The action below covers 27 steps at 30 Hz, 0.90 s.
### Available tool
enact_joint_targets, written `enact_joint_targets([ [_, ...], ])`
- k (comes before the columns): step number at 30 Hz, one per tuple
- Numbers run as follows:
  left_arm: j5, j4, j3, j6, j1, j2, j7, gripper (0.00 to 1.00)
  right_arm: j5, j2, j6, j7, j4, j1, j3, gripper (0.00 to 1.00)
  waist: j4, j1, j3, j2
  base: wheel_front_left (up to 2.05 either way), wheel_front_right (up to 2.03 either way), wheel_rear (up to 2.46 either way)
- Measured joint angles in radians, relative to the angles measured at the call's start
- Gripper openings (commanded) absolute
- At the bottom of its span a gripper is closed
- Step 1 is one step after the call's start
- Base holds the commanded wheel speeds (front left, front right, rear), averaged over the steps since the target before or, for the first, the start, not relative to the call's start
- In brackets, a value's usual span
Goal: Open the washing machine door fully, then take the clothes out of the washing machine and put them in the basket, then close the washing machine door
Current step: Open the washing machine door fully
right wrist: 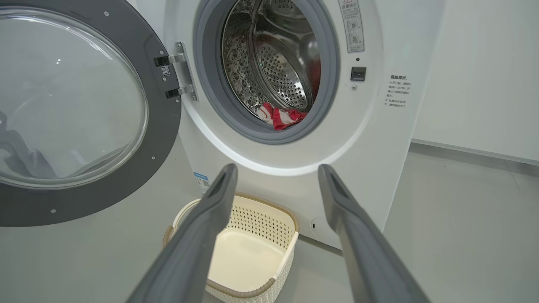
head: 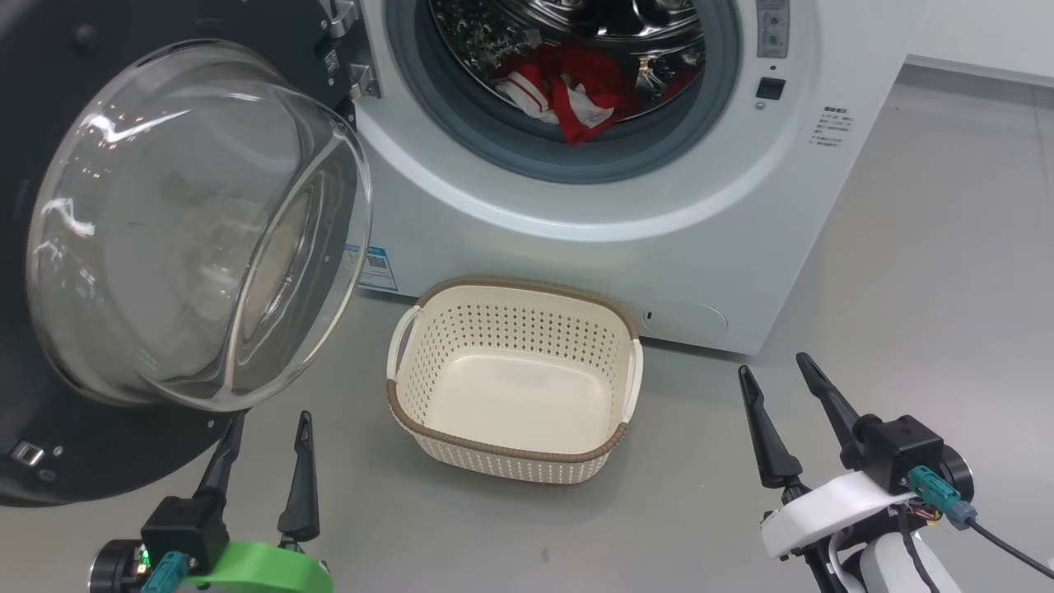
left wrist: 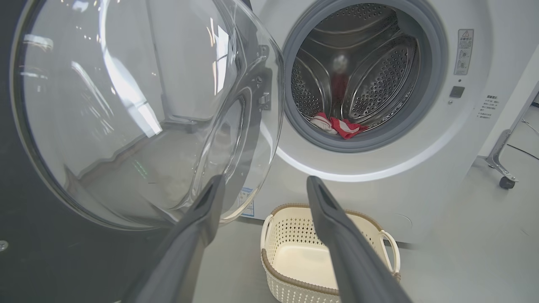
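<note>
Now the door (head: 198,222) stands swung wide to the left of the machine (head: 576,247), its glass bowl facing outward, so I judge the opening step done and the unloading step about to begin. The clothes (head: 576,91) lie in a red-and-white heap at the bottom of the drum (head: 576,25), just behind the grey seal (head: 527,156). The basket (head: 510,284) sits on the floor just in front of the machine, below the opening, with nothing in it.

The left gripper (head: 270,424) hangs low, just beside the door's lower rim, jaws wide and holding nothing. The right gripper (head: 774,366) hovers to the right of the basket, also wide and empty.

The next move calls for one arm to rise, reach over the seal into the drum, and close on the fabric. The right arm seems to have the clearer path, since the door crowds the left.

Count: one machine, one door, one basket, two grippers, one heap of clothes; how many garments make it up I cannot tell.
</note>
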<state>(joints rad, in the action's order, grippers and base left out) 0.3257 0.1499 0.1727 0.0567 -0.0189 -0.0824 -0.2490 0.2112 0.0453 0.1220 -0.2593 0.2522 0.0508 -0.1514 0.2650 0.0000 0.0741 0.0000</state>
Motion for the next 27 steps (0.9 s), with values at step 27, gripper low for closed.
enact_joint_targets([
  [27, -0.011, -0.039, 0.001, 0.005, -0.061, -0.015, 0.012, 1.00, 0.028, 0.000, -0.002, 0.000, -0.010, -0.041, -0.002, 1.00, -0.268, 0.0000, -0.020, 0.0000, 0.00, 0.00, 0.00],
])
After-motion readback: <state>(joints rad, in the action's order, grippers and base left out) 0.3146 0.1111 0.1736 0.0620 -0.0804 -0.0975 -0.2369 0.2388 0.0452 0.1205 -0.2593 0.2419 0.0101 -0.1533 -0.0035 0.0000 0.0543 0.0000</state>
